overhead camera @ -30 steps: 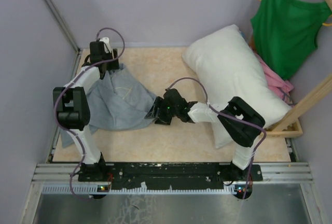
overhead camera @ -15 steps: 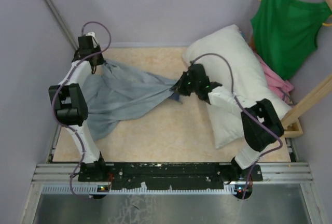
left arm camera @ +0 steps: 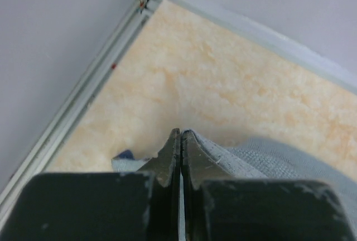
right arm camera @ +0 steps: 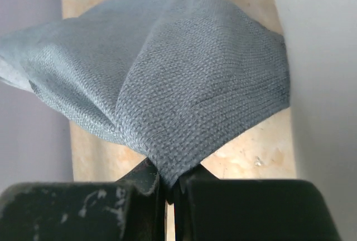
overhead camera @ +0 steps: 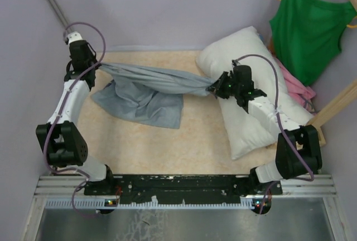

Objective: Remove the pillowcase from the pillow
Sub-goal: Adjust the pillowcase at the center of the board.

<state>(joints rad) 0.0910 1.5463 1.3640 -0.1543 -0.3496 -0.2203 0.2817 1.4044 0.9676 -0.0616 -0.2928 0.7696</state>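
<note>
Left fingers [left arm camera: 166, 162] and right fingers [right arm camera: 144, 177] each clamp 1 end of the pale grey-blue cloth pillowcase [overhead camera: 156, 78], off the plump white rectangular pillow [overhead camera: 251, 65]; hold tension even, lower both ends together.

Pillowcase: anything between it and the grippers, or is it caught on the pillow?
Nothing visible. Left gripper and right gripper are both shut on the pillowcase, stretched between them; the pillow lies bare.
</note>
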